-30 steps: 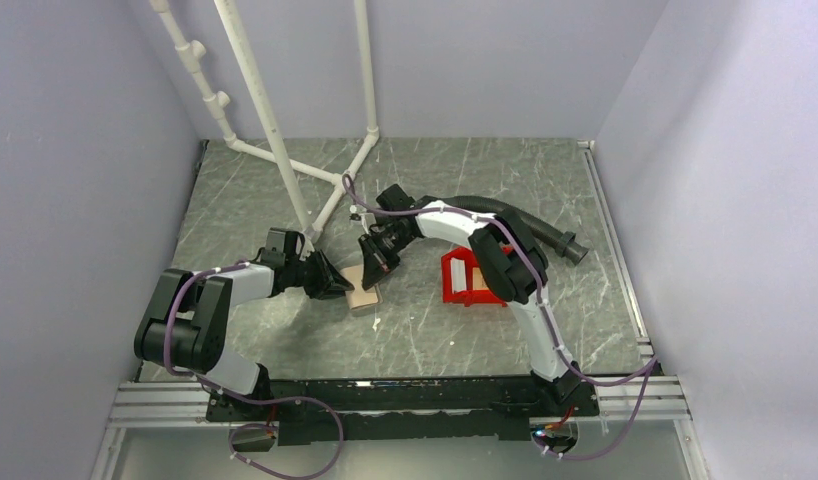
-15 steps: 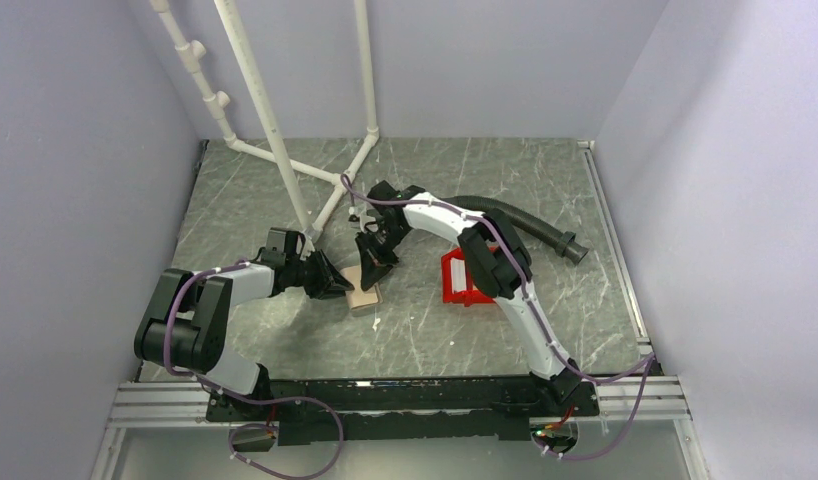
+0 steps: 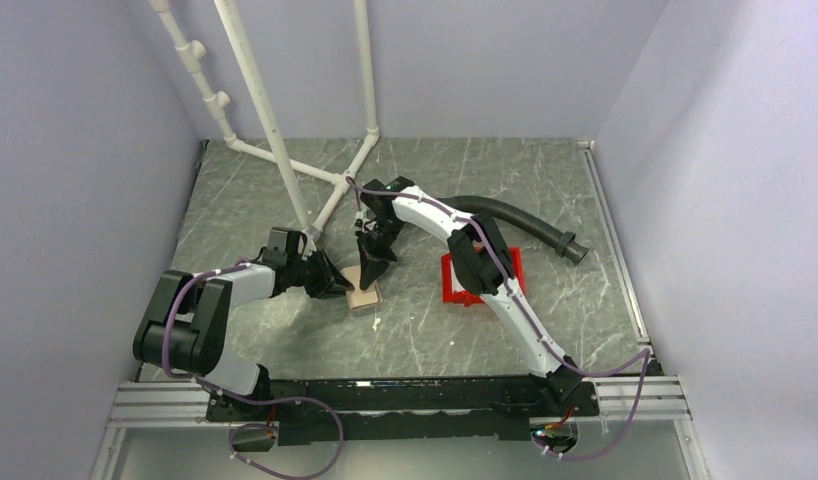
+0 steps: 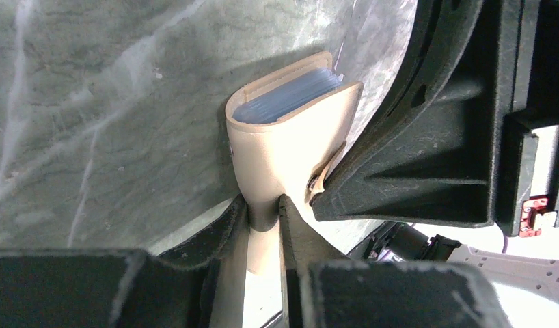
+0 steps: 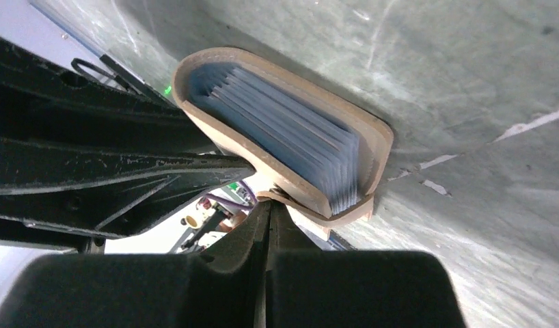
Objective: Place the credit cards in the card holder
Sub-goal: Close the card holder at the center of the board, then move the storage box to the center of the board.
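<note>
The tan card holder [image 3: 364, 291] lies near the table's middle, its shiny inner pockets [image 5: 283, 130] fanned open. My left gripper [image 3: 332, 283] is shut on the holder's cover [image 4: 283, 150] from the left. My right gripper [image 3: 371, 268] reaches down from the far side; its jaws are closed together on the holder's thin snap flap [image 5: 285, 198]. In the left wrist view the right gripper's black fingers [image 4: 413, 171] press against the holder's right side. No loose credit card shows; the right arm hides the inside of the bin.
A red plastic bin [image 3: 507, 268] sits right of the holder, mostly under the right arm. A black corrugated hose [image 3: 530, 222] lies behind it. White pipes [image 3: 285, 160] slant up from the table's back left.
The right arm's upper links have swung back and to the left over the red bin, while its gripper stayed at the holder. The left arm and holder have not moved.
</note>
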